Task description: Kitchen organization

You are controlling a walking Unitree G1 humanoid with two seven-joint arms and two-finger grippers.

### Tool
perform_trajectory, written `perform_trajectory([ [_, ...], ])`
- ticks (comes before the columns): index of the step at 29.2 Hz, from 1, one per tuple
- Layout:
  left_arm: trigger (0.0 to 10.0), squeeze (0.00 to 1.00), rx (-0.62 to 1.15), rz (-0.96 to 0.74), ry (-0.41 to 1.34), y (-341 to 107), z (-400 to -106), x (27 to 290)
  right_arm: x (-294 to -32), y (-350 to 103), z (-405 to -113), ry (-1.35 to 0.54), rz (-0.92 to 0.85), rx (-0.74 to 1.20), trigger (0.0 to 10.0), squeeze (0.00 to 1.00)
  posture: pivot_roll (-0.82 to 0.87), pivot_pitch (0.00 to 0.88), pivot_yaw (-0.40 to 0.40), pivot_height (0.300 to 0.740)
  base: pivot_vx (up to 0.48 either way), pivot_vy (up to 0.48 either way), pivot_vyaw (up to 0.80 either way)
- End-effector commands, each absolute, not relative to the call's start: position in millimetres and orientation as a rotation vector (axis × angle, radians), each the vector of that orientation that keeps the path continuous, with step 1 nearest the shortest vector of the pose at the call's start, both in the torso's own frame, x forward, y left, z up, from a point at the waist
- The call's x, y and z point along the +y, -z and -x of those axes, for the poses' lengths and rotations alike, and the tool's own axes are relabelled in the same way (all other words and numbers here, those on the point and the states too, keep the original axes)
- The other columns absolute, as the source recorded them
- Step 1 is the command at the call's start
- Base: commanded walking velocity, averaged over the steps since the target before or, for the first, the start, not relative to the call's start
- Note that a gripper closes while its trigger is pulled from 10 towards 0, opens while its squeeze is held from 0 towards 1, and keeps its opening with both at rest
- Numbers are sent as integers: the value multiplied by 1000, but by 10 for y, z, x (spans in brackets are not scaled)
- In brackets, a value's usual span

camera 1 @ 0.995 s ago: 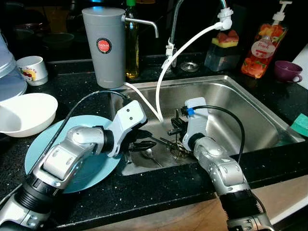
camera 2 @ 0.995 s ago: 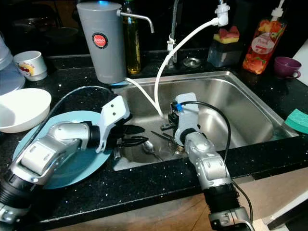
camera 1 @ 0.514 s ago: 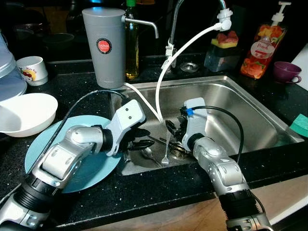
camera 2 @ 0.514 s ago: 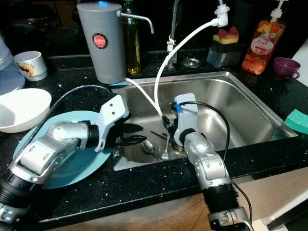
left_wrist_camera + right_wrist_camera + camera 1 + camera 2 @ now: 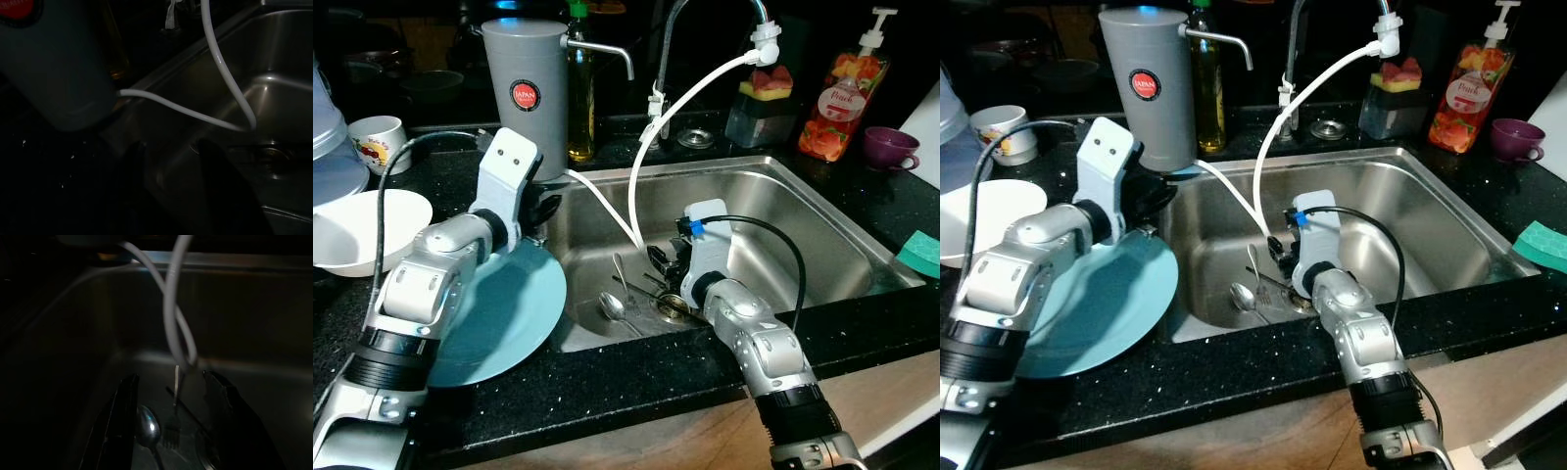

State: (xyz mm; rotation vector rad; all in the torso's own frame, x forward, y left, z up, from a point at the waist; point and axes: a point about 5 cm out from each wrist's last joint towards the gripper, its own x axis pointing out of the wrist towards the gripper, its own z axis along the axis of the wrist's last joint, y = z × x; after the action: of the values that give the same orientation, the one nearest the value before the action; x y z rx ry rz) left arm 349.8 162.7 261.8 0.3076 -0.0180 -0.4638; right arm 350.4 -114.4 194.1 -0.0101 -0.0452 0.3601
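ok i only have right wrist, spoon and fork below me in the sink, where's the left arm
Observer: The left gripper is up by the grey jug, over the sink's back left corner. It is open and holds nothing.
Operator: whats on the counter that side
Observer: A blue plate lies flat just left of the sink, right at its edge.
Operator: anything past it
Observer: A white bowl sits further left, next to the plate.
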Motion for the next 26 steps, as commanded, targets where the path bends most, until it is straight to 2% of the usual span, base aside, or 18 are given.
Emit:
perform_trajectory([
  [1,10000,1000,29,-320,472,-2547,-3479,1654,-1152,-1966,-3532,-367,-6,-36,10000,0,-21,58,-18,740,0,0,0],
  [4,10000,1000,47,-316,473,-2546,-3457,1663,-1119,-2028,-3536,-400,-34,-47,10000,0,-18,66,-11,740,0,0,0],
  [5,10000,149,45,-304,472,-2560,-3445,1666,-1102,-2052,-3530,-418,-58,-50,10000,0,-19,67,-9,740,0,0,0],
  [6,10000,0,41,-294,455,-2577,-3437,1679,-1084,-2076,-3522,-440,-76,-52,10000,0,-20,68,-6,740,0,0,0],
  [11,10000,0,35,-283,296,-2620,-3377,1840,-964,-2130,-3452,-584,-173,-9,10000,0,-22,72,0,740,0,0,0],
  [15,10000,0,23,-275,274,-2607,-3295,1888,-843,-2158,-3393,-674,-215,13,10000,0,-22,74,-1,740,0,0,0],
  [16,10000,0,24,-285,278,-2591,-3225,1936,-764,-2156,-3386,-695,-259,41,10000,1000,-21,76,-4,740,0,0,0],
  [22,10000,0,-9,-306,328,-2622,-3129,1984,-684,-2174,-3400,-723,-320,63,10000,1000,-20,79,-4,740,0,0,0],
  [24,10000,0,-73,-308,435,-2675,-3017,1978,-621,-2204,-3412,-752,-379,77,10000,1000,-17,80,-5,740,0,0,0],
  [25,10000,0,-88,-324,492,-2682,-2950,1978,-593,-2216,-3411,-770,-402,91,10000,0,-17,80,-5,740,0,0,0],
  [26,10000,0,-95,-355,534,-2679,-2896,1982,-572,-2221,-3407,-786,-415,103,10000,0,-17,80,-5,740,0,0,0],
])
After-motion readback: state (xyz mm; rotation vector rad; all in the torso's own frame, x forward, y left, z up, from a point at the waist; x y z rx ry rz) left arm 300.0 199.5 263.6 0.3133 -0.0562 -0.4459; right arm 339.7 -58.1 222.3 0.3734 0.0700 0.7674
